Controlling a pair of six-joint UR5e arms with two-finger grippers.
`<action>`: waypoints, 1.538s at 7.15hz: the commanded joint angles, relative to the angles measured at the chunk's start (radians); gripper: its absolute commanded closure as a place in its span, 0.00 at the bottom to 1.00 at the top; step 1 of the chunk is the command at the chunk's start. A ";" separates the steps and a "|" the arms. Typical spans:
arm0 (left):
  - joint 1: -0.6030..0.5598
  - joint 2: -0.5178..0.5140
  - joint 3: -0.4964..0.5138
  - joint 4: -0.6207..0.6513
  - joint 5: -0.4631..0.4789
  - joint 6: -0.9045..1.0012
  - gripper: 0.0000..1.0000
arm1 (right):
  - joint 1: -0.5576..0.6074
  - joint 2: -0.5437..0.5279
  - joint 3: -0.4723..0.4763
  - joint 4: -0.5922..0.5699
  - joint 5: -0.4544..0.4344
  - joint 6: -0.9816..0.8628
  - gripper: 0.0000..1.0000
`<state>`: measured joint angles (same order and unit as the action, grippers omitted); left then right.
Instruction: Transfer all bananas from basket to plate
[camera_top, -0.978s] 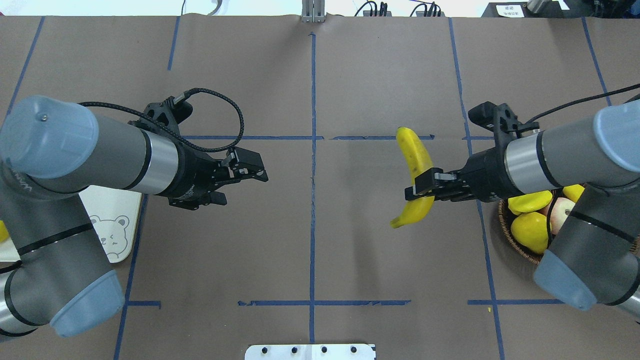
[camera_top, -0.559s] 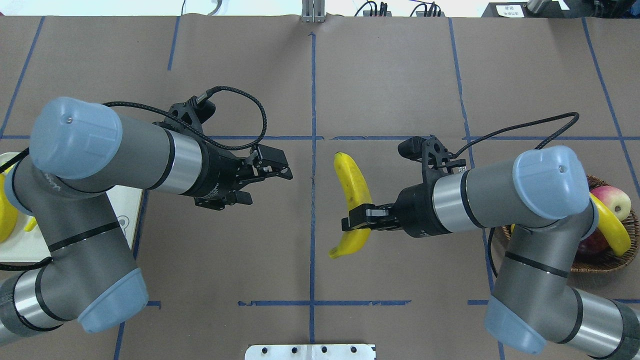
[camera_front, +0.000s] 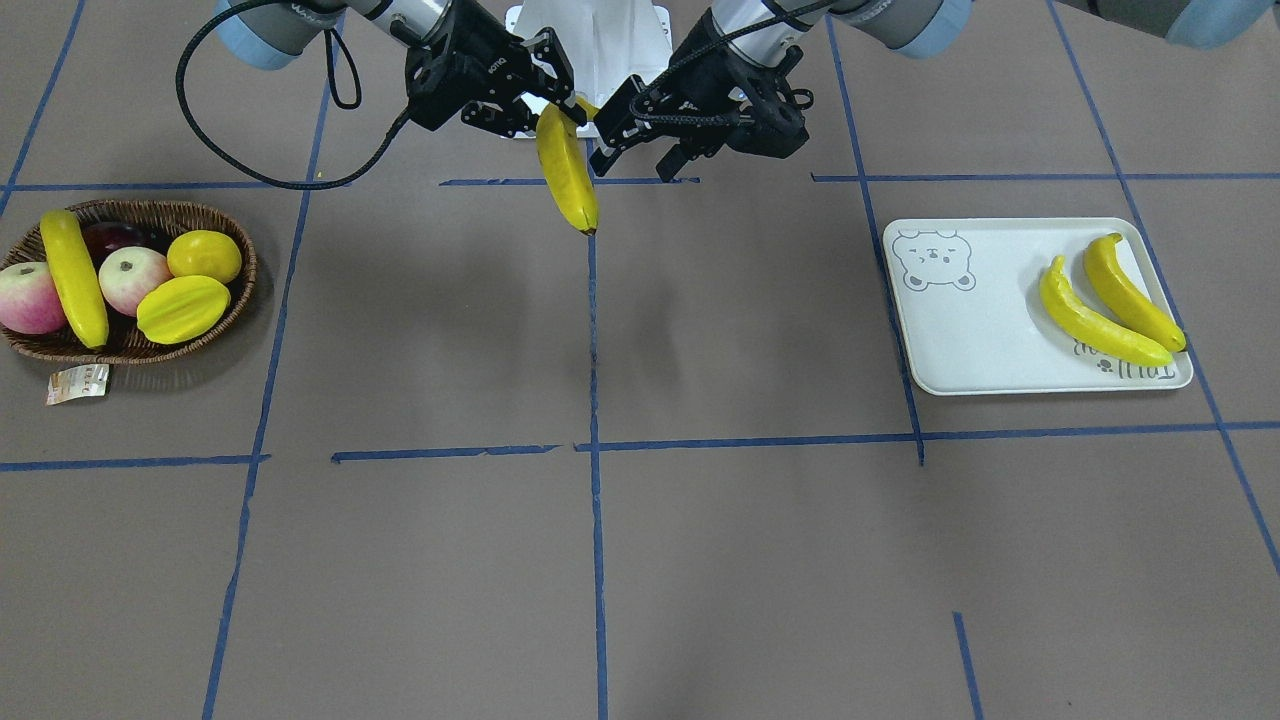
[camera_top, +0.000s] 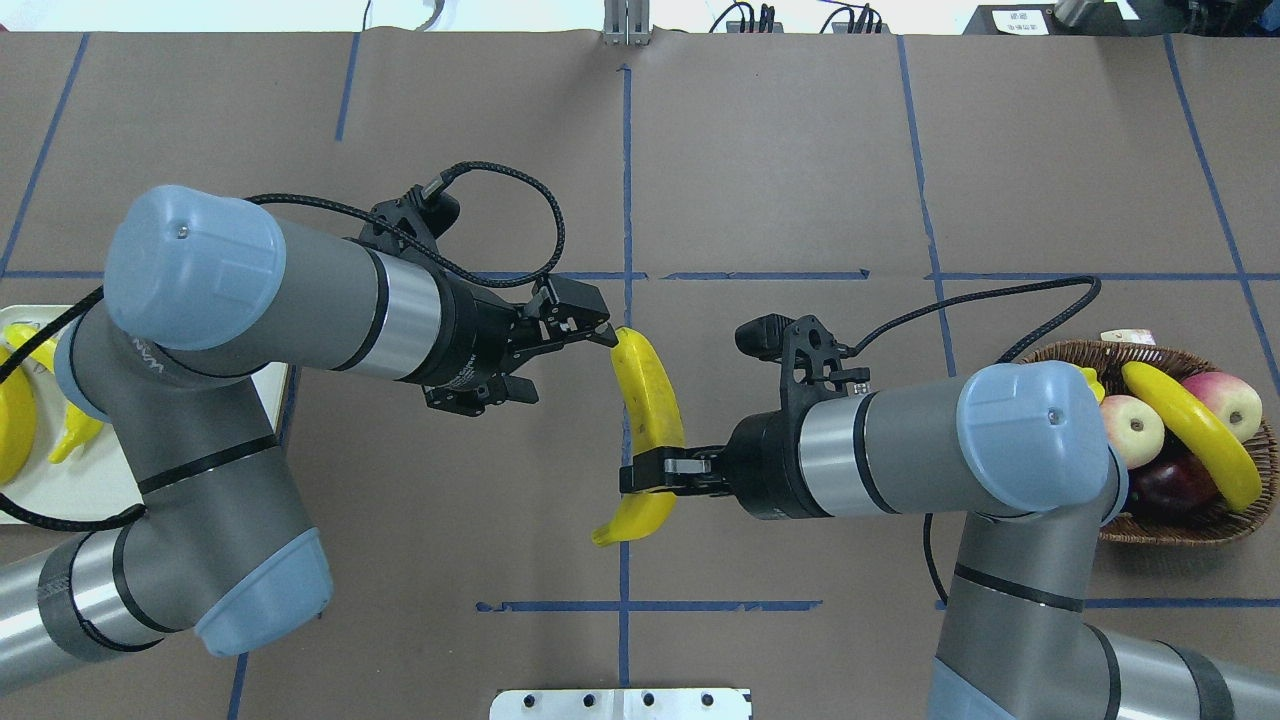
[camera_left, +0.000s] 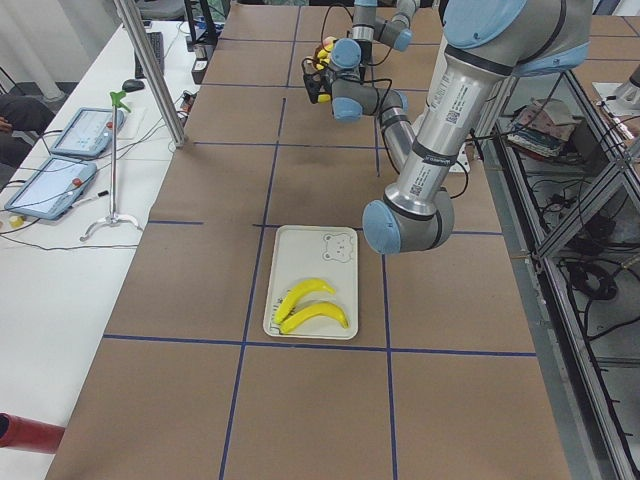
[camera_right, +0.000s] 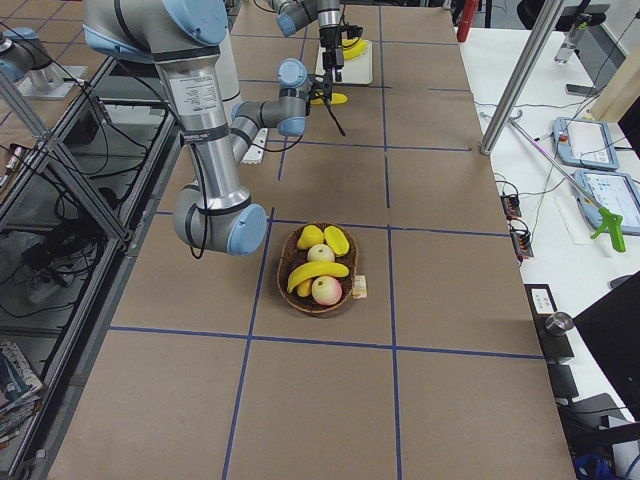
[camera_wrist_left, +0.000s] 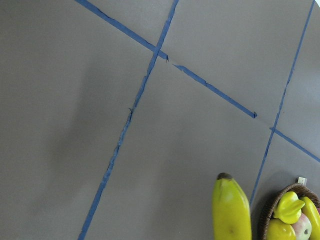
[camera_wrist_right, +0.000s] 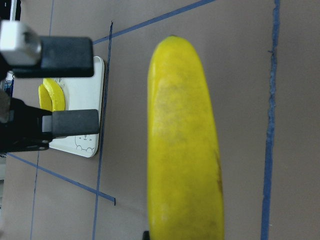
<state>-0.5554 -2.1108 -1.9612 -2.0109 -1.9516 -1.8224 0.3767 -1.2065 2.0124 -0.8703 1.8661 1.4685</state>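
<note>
Holding a banana (camera_top: 650, 390) clamped across its lower part, the right gripper (camera_top: 645, 470) presents it in the air above the centre tape line (camera_top: 625, 150), well clear of the table (camera_top: 800, 150). The grip sits low on the fruit, which leaves the far, upper end free for a second grip.

The left gripper (camera_top: 572, 368) faces that free end with its fingers spread wide and nothing between them. In the overhead view one fingertip lies just beside the banana's end; contact cannot be confirmed. The right wrist view shows both left fingers short of the fruit, so the banana is not yet inside the opening.

Judgement: this is a hand-over. The basket (camera_top: 1180, 530) stands at the right end of the table and the plate (camera_front: 990, 340) at the left end, well apart, so each arm serves its own end and the fruit changes grippers at the middle.

Task status:
- Two bananas (camera_front: 1095, 325) lie side by side on the plate, away from the bear drawing.
- One is in transit.
- The last banana (camera_front: 72, 275) lies in the basket on top of the other fruit (camera_front: 185, 310).

Next move, by judgement: the left gripper must advance until the free end lies between its fingers, then close before the right one lets go. Early release would drop the fruit onto the table.
</note>
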 joint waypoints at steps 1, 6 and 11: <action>0.008 -0.034 0.034 0.001 0.005 -0.003 0.01 | -0.033 0.019 0.000 0.000 -0.043 0.006 0.84; 0.040 -0.034 0.057 0.000 0.005 -0.021 0.21 | -0.039 0.021 0.002 0.000 -0.053 0.007 0.84; 0.040 -0.046 0.059 0.000 0.005 -0.026 0.28 | -0.048 0.021 0.003 0.000 -0.054 0.007 0.84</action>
<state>-0.5155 -2.1563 -1.9022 -2.0111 -1.9466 -1.8479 0.3299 -1.1858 2.0145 -0.8710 1.8118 1.4757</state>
